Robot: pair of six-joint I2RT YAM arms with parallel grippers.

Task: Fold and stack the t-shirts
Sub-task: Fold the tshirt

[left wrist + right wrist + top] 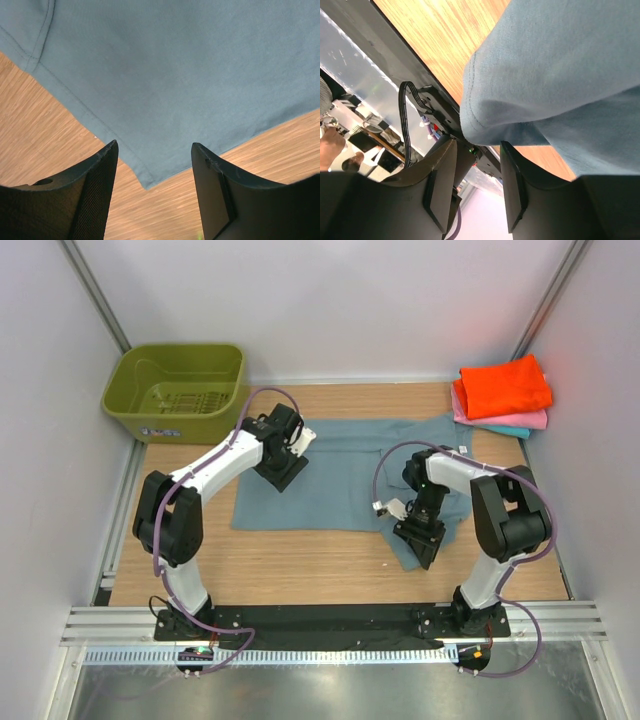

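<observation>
At the upper right of the top view, the orange shirt (505, 387), pink shirt (497, 420) and teal shirt (512, 431) sit folded in a pile, so I'd call that part done. Mid-frame the big blue-grey shirt (340, 465) lies mostly flat on the bench (300, 570), so pretty much all its folding plus the stacking is left. The left claw (283, 478) hangs spread wide over its upper-left corner. The right claw (420, 545) has a bunched hem at its tips down at the lower right, and I honestly can't tell if it's pinching.

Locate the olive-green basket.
In the top view, the olive-green plastic basket sits at the far left corner of the wooden table, beyond the left hand and the blue-grey t-shirt.
</observation>
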